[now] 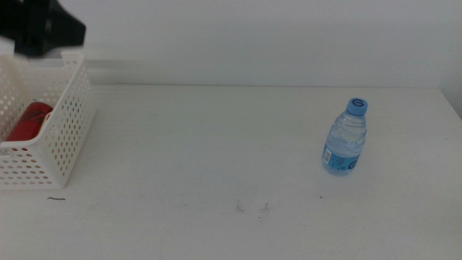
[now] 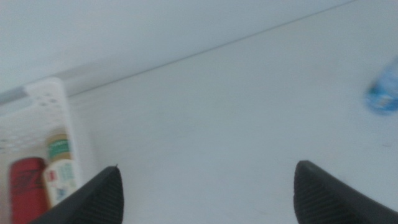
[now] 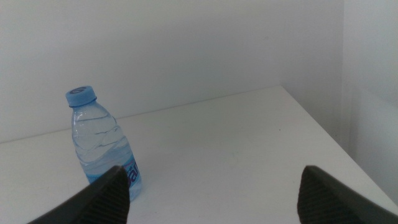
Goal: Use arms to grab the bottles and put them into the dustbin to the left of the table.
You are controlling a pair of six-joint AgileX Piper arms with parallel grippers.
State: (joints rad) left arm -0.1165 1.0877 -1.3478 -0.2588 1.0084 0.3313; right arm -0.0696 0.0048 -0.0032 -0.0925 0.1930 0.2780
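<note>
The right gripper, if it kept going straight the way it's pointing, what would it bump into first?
Probably nothing soon. The right gripper is open and aims over bare table toward the wall. The water bottle stands off to one side, by one jaw, so it may just be missed; depth is hard to judge.

white perforated dustbin (image 1: 61, 137), red can (image 1: 27, 121), blue-capped clear bottle (image 1: 346, 137)

I see the dustbin (image 1: 58, 123) cut off at the tabletop's left edge. The water bottle (image 2: 382, 93) is only a blur for me. My left arm (image 1: 43, 29) is mostly out of frame.
</note>
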